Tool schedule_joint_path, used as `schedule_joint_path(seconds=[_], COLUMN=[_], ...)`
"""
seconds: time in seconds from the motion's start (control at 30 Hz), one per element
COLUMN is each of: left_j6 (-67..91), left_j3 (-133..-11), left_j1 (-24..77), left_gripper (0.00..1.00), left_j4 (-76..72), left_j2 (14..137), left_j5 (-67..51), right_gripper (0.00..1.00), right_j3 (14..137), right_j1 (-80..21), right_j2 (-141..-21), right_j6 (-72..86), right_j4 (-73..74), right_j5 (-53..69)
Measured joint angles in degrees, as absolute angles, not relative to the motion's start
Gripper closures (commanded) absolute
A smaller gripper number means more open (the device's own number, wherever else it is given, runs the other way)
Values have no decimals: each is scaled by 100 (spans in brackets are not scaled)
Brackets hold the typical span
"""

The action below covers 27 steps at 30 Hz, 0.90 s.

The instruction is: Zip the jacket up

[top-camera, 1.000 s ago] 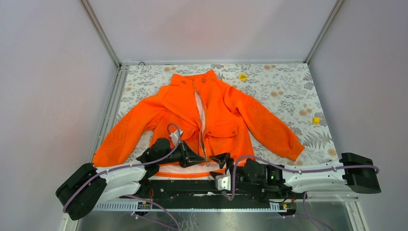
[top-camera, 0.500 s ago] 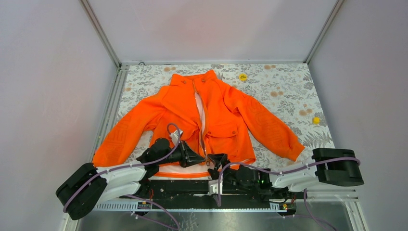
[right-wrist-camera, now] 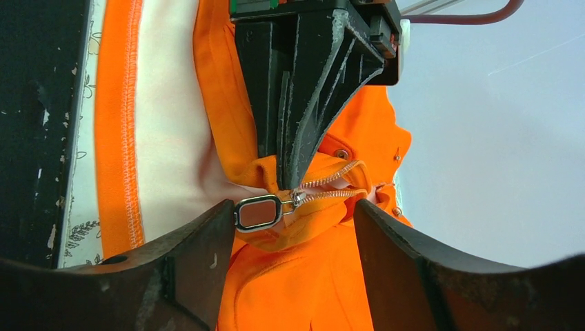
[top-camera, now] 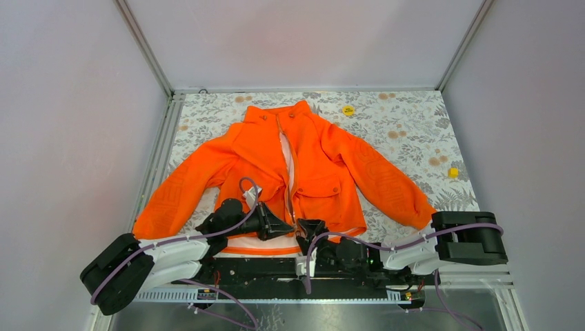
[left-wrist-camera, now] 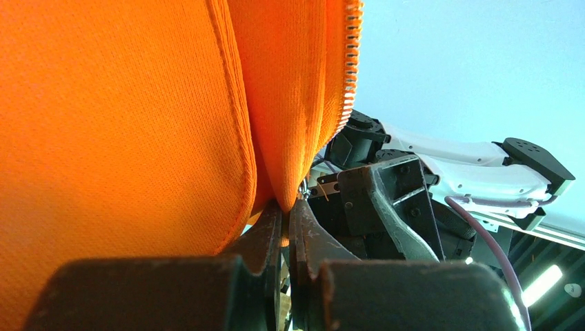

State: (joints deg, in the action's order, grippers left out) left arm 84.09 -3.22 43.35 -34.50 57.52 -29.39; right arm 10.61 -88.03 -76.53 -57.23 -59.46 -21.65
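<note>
The orange jacket (top-camera: 303, 162) lies face up on the table, its zipper open along the middle with white lining showing. My left gripper (top-camera: 290, 226) is shut on the jacket's fabric by the bottom of the zipper, and the left wrist view shows the fold (left-wrist-camera: 283, 158) pinched between its fingers. My right gripper (top-camera: 310, 227) is open just right of it. In the right wrist view the metal zipper pull (right-wrist-camera: 259, 212) lies between my open fingers, close to the left finger (right-wrist-camera: 200, 255), with the zipper teeth (right-wrist-camera: 331, 187) running away from it.
A yellow round disc (top-camera: 348, 109) lies at the back by the collar. A small yellow cube (top-camera: 453, 172) sits at the right. The table has a floral cloth (top-camera: 414, 124), with metal rails on its left edge (top-camera: 160, 148) and walls around.
My right arm has turned its open gripper a little at the zipper's lower end beside my left gripper. The left gripper has held still on the fabric.
</note>
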Motion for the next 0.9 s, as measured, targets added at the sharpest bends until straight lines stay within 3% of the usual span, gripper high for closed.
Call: schedule_joint_path(seconds=[0.33, 0.73, 0.83, 0.9], left_j6=[8412, 8407, 8399, 8379], left_j3=[-316, -309, -285, -281], left_j1=[4329, 4327, 4327, 4329], left_gripper=[100, 100, 100, 100], left_j4=[-3570, -3564, -3553, -3494], left_j2=[5752, 5749, 5749, 5749], left_j5=[-2936, -2941, -2941, -2943], right_gripper=[60, 81, 99, 100], right_j3=[1061, 1068, 1100, 1168], right_j1=[-8809, -8809, -8809, -8809], right_j2=[-7411, -7288, -7212, -7159], right_j6=[-5664, -5566, -5524, -5457], right_j4=[-5642, -5358, -5227, -5078], right_j5=[-2021, -1986, -1986, -1986])
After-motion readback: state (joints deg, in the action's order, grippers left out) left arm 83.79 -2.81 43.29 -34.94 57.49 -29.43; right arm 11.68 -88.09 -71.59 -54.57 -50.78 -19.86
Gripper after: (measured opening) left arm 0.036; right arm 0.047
